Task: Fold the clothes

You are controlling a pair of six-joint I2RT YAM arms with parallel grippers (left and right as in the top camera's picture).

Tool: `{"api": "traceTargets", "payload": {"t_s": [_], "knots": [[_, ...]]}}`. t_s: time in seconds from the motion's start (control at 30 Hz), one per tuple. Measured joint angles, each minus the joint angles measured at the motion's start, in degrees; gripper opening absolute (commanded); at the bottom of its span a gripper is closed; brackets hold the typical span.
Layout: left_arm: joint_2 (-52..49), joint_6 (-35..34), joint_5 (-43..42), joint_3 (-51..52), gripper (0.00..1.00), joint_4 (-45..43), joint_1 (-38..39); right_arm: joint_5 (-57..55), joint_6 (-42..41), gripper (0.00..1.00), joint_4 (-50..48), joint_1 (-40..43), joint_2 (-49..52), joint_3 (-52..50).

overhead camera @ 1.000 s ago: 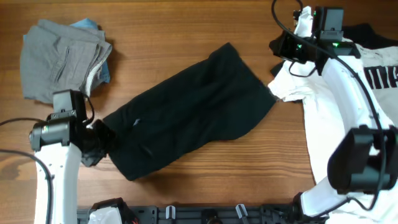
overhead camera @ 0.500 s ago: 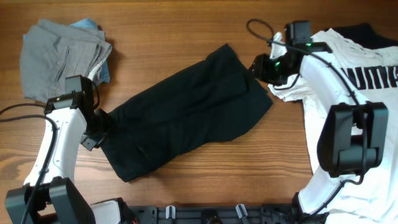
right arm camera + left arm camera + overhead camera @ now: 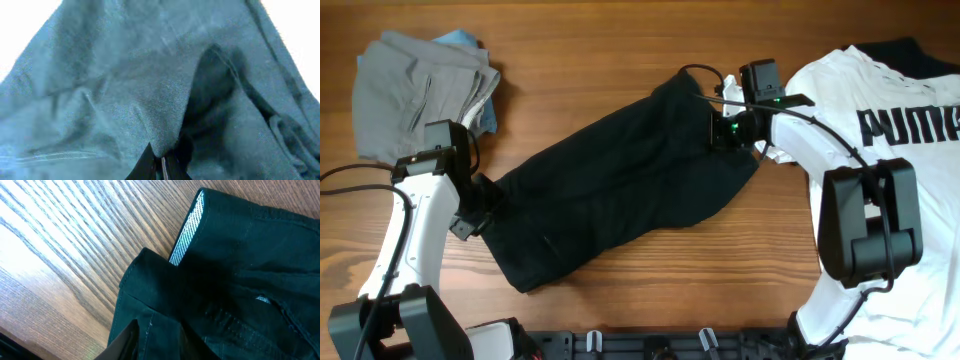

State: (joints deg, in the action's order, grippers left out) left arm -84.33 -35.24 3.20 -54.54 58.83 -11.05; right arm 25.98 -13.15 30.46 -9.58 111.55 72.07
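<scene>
- The plain black fabric shorts lie flat on the brown wooden table. They run slantwise across its middle, from the lower left up to the upper right.
- The left gripper sits at the shorts' lower-left end. In the left wrist view one dark finger shows beside a raised fold of black cloth, and the fingers are slightly open at that fold. The pale mesh inner waistband shows along the open edge just above it.
- The right gripper is at the shorts' upper-right edge. In the right wrist view its fingertips stand close together with a ridge of the cloth pinched between them.
- That edge lies just beside the sleeve of the white T-shirt with black PUMA lettering, which covers the right side of the table.
- The folded grey shorts rest in the far left corner, apart from the black shorts and near the left arm.
- Bare wood lies open along the far side above the black shorts, and in front of them toward the right.
</scene>
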Motion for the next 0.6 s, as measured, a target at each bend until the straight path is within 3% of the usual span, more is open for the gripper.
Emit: {"api": "traceTargets", "payload": {"t_s": [0.13,0.27,0.33,0.37,0.4,0.43,0.47,0.5,0.6], "knots": [[0.00,0.09,0.00,0.02,0.34,-0.61,0.00,7.85,-5.77,0.04,-9.92,3.80,-1.81,4.11],[0.00,0.15,0.02,0.02,0.46,-0.92,0.00,8.72,-9.68,0.05,-16.83,4.22,-2.34,4.52],[0.00,0.20,0.04,0.02,0.47,-1.09,0.00,8.37,-10.23,0.05,-18.88,4.15,-2.34,4.52],[0.00,0.24,0.04,0.02,0.48,-1.11,0.00,7.30,-10.82,0.10,-19.26,4.15,-2.34,4.52],[0.00,0.24,0.02,0.02,0.49,-1.27,0.00,5.90,-11.30,0.24,-19.41,4.15,-2.34,4.52],[0.00,0.24,0.02,0.02,0.50,-1.27,0.00,4.85,-11.50,0.66,-19.78,4.15,-2.34,4.52],[0.00,0.24,0.02,0.02,0.51,-1.27,0.00,3.67,-11.93,0.84,-20.52,4.17,-2.34,4.52],[0.00,0.52,0.00,0.02,0.52,-1.31,0.00,2.86,-12.33,0.82,-21.46,4.17,-2.32,4.52],[0.00,4.09,-1.20,0.02,0.47,-1.31,0.00,1.68,-10.51,0.60,-20.55,4.17,-2.32,4.57]]}}
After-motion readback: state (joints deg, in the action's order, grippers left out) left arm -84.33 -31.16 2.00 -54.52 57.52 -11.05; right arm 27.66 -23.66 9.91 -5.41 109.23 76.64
